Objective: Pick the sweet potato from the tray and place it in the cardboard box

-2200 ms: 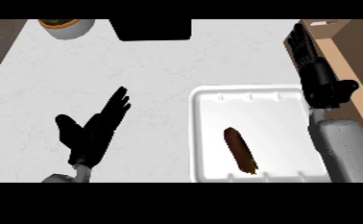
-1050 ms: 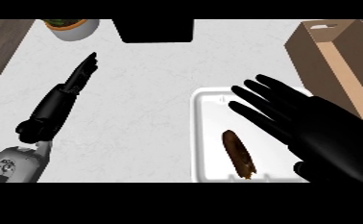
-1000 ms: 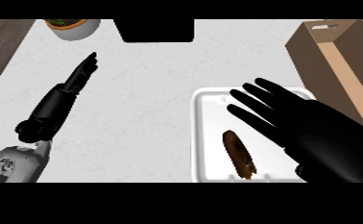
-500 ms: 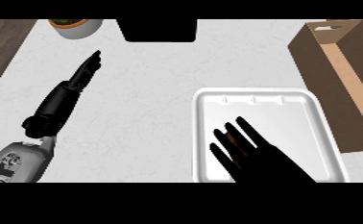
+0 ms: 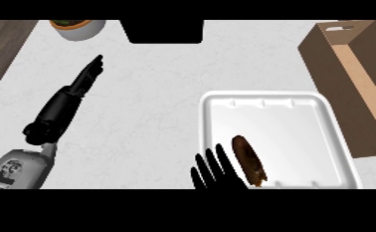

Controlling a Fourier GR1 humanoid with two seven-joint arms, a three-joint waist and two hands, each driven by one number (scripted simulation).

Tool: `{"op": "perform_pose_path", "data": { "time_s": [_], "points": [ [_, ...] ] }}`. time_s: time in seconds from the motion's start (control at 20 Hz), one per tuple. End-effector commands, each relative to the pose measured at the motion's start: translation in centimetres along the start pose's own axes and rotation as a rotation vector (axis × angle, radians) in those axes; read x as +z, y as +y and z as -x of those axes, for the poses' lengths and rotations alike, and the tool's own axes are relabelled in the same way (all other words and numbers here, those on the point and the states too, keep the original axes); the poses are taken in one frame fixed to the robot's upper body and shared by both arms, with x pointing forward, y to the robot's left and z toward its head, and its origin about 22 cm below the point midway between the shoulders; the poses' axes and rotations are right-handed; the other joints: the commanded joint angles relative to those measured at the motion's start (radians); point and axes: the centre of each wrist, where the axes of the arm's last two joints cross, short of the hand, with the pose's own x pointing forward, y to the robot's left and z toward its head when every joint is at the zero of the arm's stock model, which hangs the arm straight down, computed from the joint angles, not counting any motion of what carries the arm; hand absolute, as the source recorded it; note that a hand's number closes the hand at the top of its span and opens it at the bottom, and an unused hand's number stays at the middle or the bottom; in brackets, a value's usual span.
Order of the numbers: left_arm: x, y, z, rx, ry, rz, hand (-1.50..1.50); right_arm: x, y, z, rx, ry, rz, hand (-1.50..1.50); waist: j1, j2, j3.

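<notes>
Sweet potato point(image 5: 248, 160) is seen lying in the white tray point(image 5: 273, 101), at roughly 7 o'clock of the tray floor, long axis running about 11-to-5, near the tray's front-left rim. Shape: elongated, tapered ends, dark brown skin, looks matte and slightly rough. It is judged stiff, moderately heavy for its size, not fragile and unlikely to slip; rolling about the long axis is the main risk. A hold across the thick middle, fingers on one flank and thumb on the other, is advised. Tray looks like thin moulded foam, shallow walls, ribbed at 12 o'clock; it is likely light and could shift if nudged. Right hand point(image 5: 214, 173) is just left of the potato, over the tray's left rim, fingers point(image 5: 211, 164) straight and spread, nothing grasped. Left hand point(image 5: 70, 98) is resting at 9 o'clock on the white marbled worktop point(image 5: 154, 76), fingers extended, released. Cardboard box point(image 5: 349, 71), open-topped, plain brown, stands at 2 o'clock, just beside the tray.
</notes>
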Motion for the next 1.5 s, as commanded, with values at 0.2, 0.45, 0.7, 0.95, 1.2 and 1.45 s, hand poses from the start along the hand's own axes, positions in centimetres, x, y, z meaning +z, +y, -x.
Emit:
{"op": "perform_pose_path", "data": {
  "time_s": [0.2,0.45,0.7,0.95,1.2,1.45],
  "points": [
    [0.3,1.2,-0.6,0.009,-0.006,0.004,0.0,-1.0,1.8,-3.1,0.027,0.145,-0.111,-1.5,0.003,0.001,0.002],
    [-0.4,-1.5,-0.5,-0.003,-0.009,0.015,0.0,-1.8,1.7,-2.8,0.092,0.206,-0.058,-1.5,0.002,0.002,0.002],
    [-1.3,-0.1,-1.0,0.004,-0.018,0.006,0.0,-3.2,3.8,-3.8,0.097,0.203,-0.055,-1.5,0.003,0.003,0.002],
    [-1.0,-0.2,-0.1,0.006,-0.017,0.007,0.0,-5.6,3.0,-2.2,0.15,0.245,-0.084,-1.5,0.006,0.005,0.002],
    [-0.5,0.4,-1.1,-0.001,-0.018,-0.004,0.0,-4.9,5.1,-2.5,0.15,0.267,-0.096,-1.5,0.004,0.003,0.002],
    [-0.2,-0.1,-0.7,0.001,0.005,-0.007,0.0,-5.9,6.7,0.9,0.112,0.221,-0.106,-1.5,0.006,0.004,0.002]
  ]
}}
